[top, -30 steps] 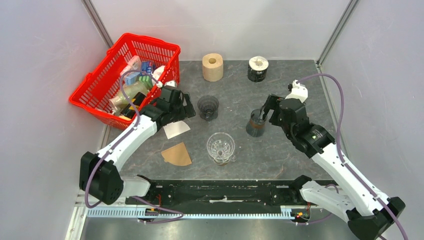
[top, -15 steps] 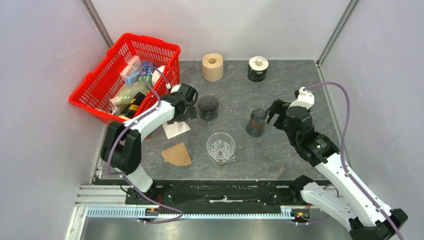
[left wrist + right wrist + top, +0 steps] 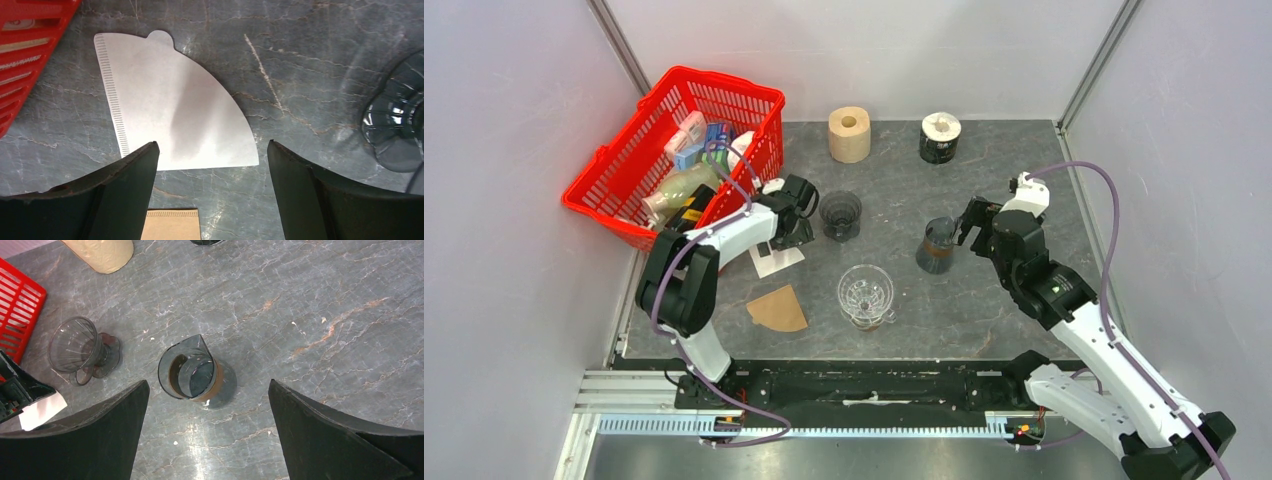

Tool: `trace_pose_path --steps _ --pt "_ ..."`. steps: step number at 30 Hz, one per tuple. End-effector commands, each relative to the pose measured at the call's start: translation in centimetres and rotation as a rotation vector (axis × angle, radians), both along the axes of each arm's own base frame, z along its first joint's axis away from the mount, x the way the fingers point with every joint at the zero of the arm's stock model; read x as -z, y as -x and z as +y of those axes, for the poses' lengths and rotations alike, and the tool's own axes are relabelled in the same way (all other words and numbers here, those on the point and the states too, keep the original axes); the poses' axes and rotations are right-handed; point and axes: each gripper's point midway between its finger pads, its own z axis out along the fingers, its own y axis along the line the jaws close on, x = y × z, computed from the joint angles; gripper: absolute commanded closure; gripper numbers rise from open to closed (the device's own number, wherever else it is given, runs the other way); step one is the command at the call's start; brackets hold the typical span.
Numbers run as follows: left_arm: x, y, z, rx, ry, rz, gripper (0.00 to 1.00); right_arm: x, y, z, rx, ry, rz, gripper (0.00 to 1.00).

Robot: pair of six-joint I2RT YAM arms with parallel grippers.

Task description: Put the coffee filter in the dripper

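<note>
The left hand (image 3: 212, 150) hangs over the table (image 3: 310, 45) with its fingers (image 3: 135, 170) spread wide and nothing between them. Just below the gap lies the white coffee filter (image 3: 175, 100), flat on the stone surface, its curved edge away from the hand and its crimped seam on the side of the red basket (image 3: 25, 45). A brown coffee filter (image 3: 172, 225) lies nearer the arm bases, apart from the white one. To the right of the white filter stands the dark dripper (image 3: 400, 125), upright on its round foot and with nothing inside it. From above, a clear ribbed glass piece (image 3: 865, 295) stands near the brown filter. The right hand (image 3: 208, 385) is also spread wide and holds nothing; it hovers over a glass jug (image 3: 192, 374) with a brown band and a pouring lip, not touching it. Along the far edge of the table stand a tan paper roll (image 3: 849, 133) and a black roll (image 3: 940, 138).
</note>
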Motion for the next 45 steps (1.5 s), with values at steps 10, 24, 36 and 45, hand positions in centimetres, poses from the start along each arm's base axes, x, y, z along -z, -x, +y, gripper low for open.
trace_pose_path --steps 10,24,36,45 --pt "1.8 -0.7 0.2 -0.1 0.021 -0.039 0.17 0.2 -0.8 0.1 0.002 0.013 -0.01 0.03" --pt "3.6 0.1 -0.4 -0.122 0.108 -0.067 0.23 0.6 -1.0 -0.2 0.015 0.029 -0.001 0.03" --pt "4.1 0.8 -0.1 -0.124 0.102 -0.047 0.28 0.8 -1.1 -0.2 0.013 0.027 0.005 0.01" --pt "3.6 0.7 -0.9 -0.073 0.124 -0.035 0.43 1.0 -1.2 -0.3 0.02 0.032 0.013 0.01"
